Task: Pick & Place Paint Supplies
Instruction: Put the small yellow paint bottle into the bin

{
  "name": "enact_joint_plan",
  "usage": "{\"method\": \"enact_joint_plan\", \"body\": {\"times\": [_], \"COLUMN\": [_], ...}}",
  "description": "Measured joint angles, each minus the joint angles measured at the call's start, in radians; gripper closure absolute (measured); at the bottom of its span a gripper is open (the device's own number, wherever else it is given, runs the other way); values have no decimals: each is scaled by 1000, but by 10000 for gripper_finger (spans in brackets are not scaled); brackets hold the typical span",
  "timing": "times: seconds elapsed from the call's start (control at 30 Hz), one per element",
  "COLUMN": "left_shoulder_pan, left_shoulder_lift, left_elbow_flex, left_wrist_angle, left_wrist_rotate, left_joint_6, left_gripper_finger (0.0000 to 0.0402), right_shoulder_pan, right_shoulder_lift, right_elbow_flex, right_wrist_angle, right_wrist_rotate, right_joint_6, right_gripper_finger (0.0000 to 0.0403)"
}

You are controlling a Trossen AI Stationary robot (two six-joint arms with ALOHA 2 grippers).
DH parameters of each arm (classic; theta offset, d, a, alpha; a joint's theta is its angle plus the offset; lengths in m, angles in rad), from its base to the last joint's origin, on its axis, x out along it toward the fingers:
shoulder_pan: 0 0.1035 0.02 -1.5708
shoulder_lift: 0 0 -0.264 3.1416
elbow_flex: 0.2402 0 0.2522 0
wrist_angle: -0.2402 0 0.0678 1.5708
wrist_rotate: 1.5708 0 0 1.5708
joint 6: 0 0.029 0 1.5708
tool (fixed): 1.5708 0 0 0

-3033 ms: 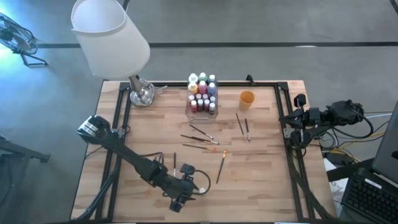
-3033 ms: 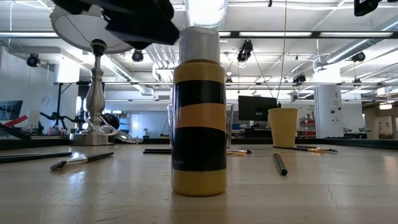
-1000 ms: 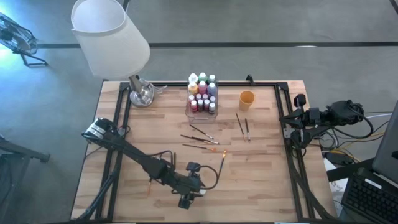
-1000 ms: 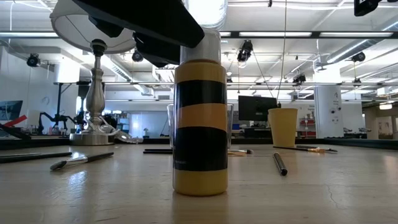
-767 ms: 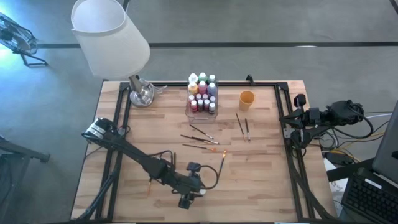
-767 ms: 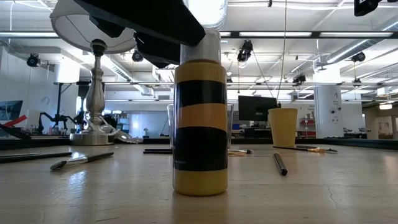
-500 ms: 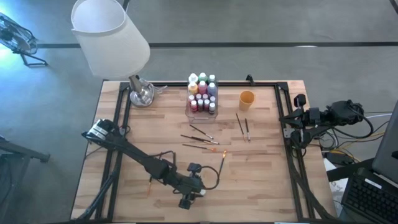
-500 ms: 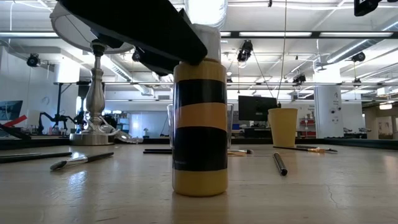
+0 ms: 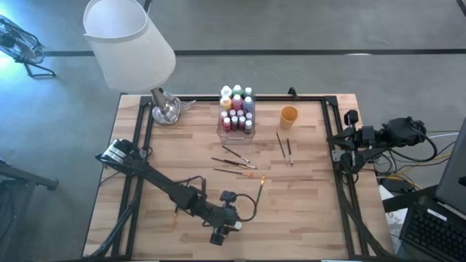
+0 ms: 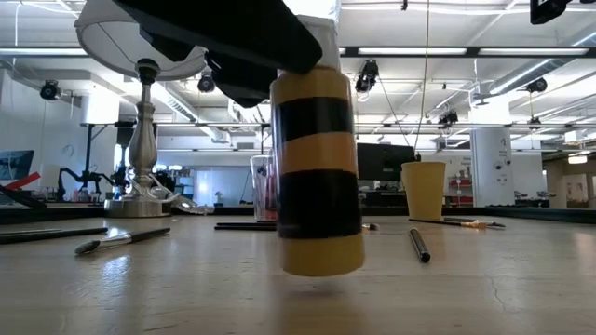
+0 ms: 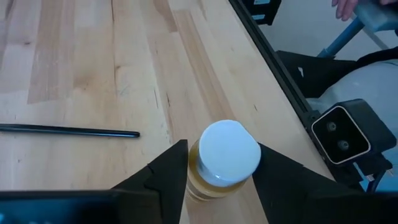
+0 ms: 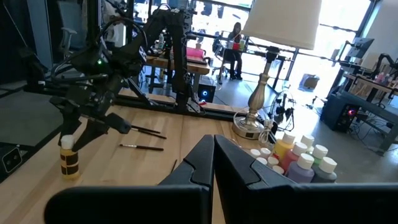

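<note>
One desk (image 9: 306,211) is carrying everything. Two arms are showing, the left arm (image 9: 160,185) and the right arm (image 9: 378,137), each with one gripper: the left gripper (image 9: 220,233) and the right gripper (image 12: 213,142). One lamp (image 9: 129,42) is standing on the desk. One orange cup (image 9: 289,116) is sitting there too. One clear box (image 9: 237,132) is holding many small bottles (image 9: 237,105), packed too close to count. One yellow bottle (image 10: 319,177) is hanging apart from them. About six brushes (image 9: 233,163) are lying around. One person (image 12: 236,37) is sitting far behind.
</note>
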Motion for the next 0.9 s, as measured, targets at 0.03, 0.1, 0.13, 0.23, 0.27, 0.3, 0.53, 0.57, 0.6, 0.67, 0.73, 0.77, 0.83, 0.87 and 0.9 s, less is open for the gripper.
{"method": "enact_joint_plan", "body": {"times": [0.03,0.1,0.13,0.23,0.27,0.3,0.53,0.57,0.6,0.67,0.73,0.77,0.83,0.87,0.9], "left_shoulder_pan": [0,1,1,1,2,2,3,3,3,4,6,7,9,10,11], "left_shoulder_lift": [0,0,-1,-2,-2,-2,-2,-2,-2,-2,-2,-2,-1,-1,-1], "left_elbow_flex": [0,0,0,0,0,0,0,0,0,0,0,0,0,0,0], "left_wrist_angle": [0,0,1,0,0,0,20,22,22,22,23,23,23,23,23], "left_wrist_rotate": [0,-5,-4,-4,-4,-4,-3,-3,-3,-2,-3,-3,-2,-3,-2], "left_joint_6": [0,0,0,2,2,5,12,14,18,22,24,24,25,25,25], "left_gripper_finger": [226,223,220,211,208,206,204,204,204,204,204,204,204,204,204], "right_shoulder_pan": [0,0,0,0,0,0,0,0,0,0,0,0,0,0,0], "right_shoulder_lift": [0,0,0,0,0,0,0,0,0,0,0,0,0,0,0], "right_elbow_flex": [0,0,0,0,0,0,0,0,0,0,0,0,0,0,0], "right_wrist_angle": [0,0,0,0,0,0,0,0,0,0,0,0,0,0,0], "right_wrist_rotate": [0,0,0,0,0,0,0,0,0,0,0,0,0,0,0], "right_joint_6": [0,0,0,0,0,0,0,0,0,0,0,0,0,0,0], "right_gripper_finger": [394,394,394,394,394,394,394,394,394,394,394,394,394,394,394]}}
